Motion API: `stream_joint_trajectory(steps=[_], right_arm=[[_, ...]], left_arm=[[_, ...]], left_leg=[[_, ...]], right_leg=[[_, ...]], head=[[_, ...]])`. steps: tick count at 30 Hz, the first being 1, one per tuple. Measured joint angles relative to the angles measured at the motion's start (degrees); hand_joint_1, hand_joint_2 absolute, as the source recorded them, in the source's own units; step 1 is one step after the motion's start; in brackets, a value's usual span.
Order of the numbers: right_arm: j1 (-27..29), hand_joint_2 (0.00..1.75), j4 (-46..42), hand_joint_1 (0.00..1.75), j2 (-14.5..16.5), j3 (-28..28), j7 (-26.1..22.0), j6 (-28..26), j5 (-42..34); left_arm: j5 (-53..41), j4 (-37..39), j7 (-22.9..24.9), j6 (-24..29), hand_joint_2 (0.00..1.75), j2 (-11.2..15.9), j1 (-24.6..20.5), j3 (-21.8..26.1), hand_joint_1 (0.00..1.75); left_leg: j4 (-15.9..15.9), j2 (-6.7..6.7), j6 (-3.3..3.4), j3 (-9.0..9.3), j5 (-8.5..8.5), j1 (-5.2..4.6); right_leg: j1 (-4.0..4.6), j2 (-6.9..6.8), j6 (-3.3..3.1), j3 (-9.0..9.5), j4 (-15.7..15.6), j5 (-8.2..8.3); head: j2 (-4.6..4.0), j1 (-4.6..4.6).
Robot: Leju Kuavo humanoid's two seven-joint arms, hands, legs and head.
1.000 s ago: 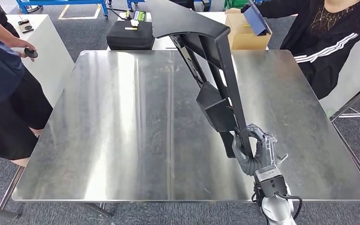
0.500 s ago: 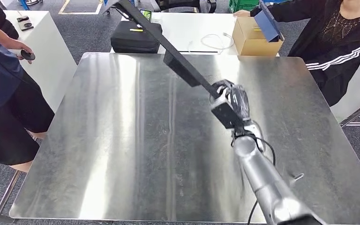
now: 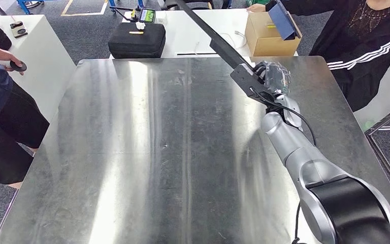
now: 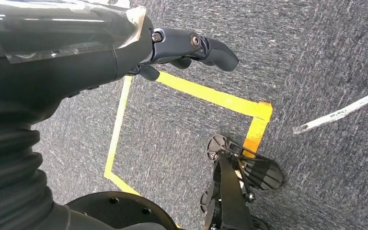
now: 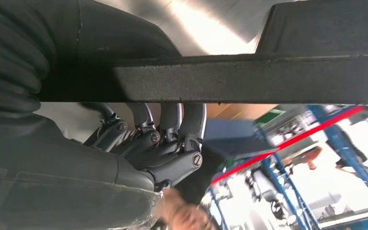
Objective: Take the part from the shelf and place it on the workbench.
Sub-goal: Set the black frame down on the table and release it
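The part (image 3: 208,31) is a long black panel with cut-outs and a block in its middle. It slants from my right hand (image 3: 273,76) up toward the far left, above the back of the steel workbench (image 3: 147,152). My right hand grips it near one end, over the bench's far right area. In the right wrist view the dark fingers (image 5: 172,129) wrap around the panel (image 5: 249,79). My left hand (image 4: 191,45) hangs over grey carpet with yellow tape, holding nothing, its fingers loosely bent.
A person in dark clothes (image 3: 0,101) stands at the bench's left side, and another in a black striped top (image 3: 365,46) at the far right. Behind the bench lie a black case (image 3: 136,39) and a cardboard box (image 3: 264,33).
My right arm has reached from the bench's near edge to its far right. The part has swung from nearly upright to slanting low toward the back. The camera has shifted a little.
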Motion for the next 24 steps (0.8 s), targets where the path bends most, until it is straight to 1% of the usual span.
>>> stream_joint_trajectory(steps=[5, 6, 7, 9, 10, 11, 14, 18, 24], right_arm=[[-0.14, 1.75, 0.57, 1.75, -0.23, 0.31, 0.23, -0.12, 0.28], [-0.27, 1.75, 1.02, 1.75, -0.53, 0.53, 0.61, -0.26, 0.78], [-0.38, 1.75, 1.59, 1.75, -1.11, 0.76, 0.86, -0.45, 1.43], [-0.52, 0.87, 2.60, 0.87, -2.54, 1.05, 0.73, -0.92, 2.64], [-0.48, 0.44, 2.86, 0.44, -3.16, 1.06, 0.15, -1.19, 2.86], [-0.42, 0.00, 3.03, 0.00, -3.58, 1.04, -0.42, -1.49, 2.90], [-0.28, 0.00, 3.39, 0.00, -4.49, 0.81, -1.97, -2.02, 2.74], [0.06, 0.00, 3.58, 0.00, -5.09, 0.35, -3.95, -1.99, 2.43], [0.10, 0.00, 3.60, 0.00, -5.18, 0.14, -5.45, -2.04, 2.62]], left_arm=[[-0.04, 0.00, -0.02, -0.04, 1.75, 0.02, 0.00, -0.07, 0.00], [-0.24, 0.00, -0.12, -0.20, 1.75, 0.02, -0.01, -0.22, 0.00], [-0.63, 0.00, -0.25, -0.46, 1.75, 0.03, 0.00, -0.43, 0.00], [-1.65, 0.00, -0.49, -0.93, 1.75, 0.03, 0.06, -0.97, 0.00], [-2.13, 0.00, -0.48, -0.97, 1.75, 0.03, 0.11, -1.20, 0.00], [-2.55, 0.00, -0.39, -0.81, 1.75, 0.03, 0.14, -1.43, 0.00], [-3.32, 0.00, -0.25, -0.10, 1.75, 0.06, 0.20, -2.20, 0.00], [-3.29, 0.00, -0.51, 0.26, 0.00, 0.17, 0.20, -2.47, 0.00], [-3.19, 0.00, -0.54, 0.13, 0.00, 0.25, 0.18, -2.50, 0.00]], left_leg=[[-0.05, 0.13, -0.09, 0.08, -0.06, 0.01], [-0.08, 0.21, -0.26, 0.17, -0.08, 0.01], [-0.10, 0.28, -0.60, 0.27, -0.11, 0.02], [-0.12, 0.32, -1.23, 0.41, -0.11, 0.01], [-0.11, 0.31, -1.41, 0.44, -0.11, -0.01], [-0.10, 0.31, -1.42, 0.46, -0.10, -0.05], [-0.02, 0.31, -1.40, 0.51, -0.11, -0.18], [0.05, 0.32, -1.36, 0.52, -0.14, -0.28], [0.06, 0.31, -1.31, 0.52, -0.17, -0.35]], right_leg=[[0.03, 0.08, -0.04, 0.04, 0.00, -0.01], [0.06, 0.12, -0.07, 0.11, 0.00, -0.02], [0.08, 0.15, -0.10, 0.20, 0.00, -0.03], [0.10, 0.15, -0.13, 0.39, 0.01, -0.04], [0.08, 0.14, -0.13, 0.44, 0.01, -0.03], [0.04, 0.13, -0.13, 0.48, 0.01, -0.03], [-0.09, 0.14, -0.11, 0.56, 0.01, -0.01], [-0.18, 0.14, -0.09, 0.59, -0.01, -0.01], [-0.20, 0.14, -0.09, 0.62, -0.03, -0.01]], head=[[0.00, -0.01], [0.00, 0.00], [0.00, 0.01], [0.00, 0.03], [0.00, 0.03], [0.00, 0.03], [0.00, 0.03], [0.00, 0.02], [0.00, 0.02]])
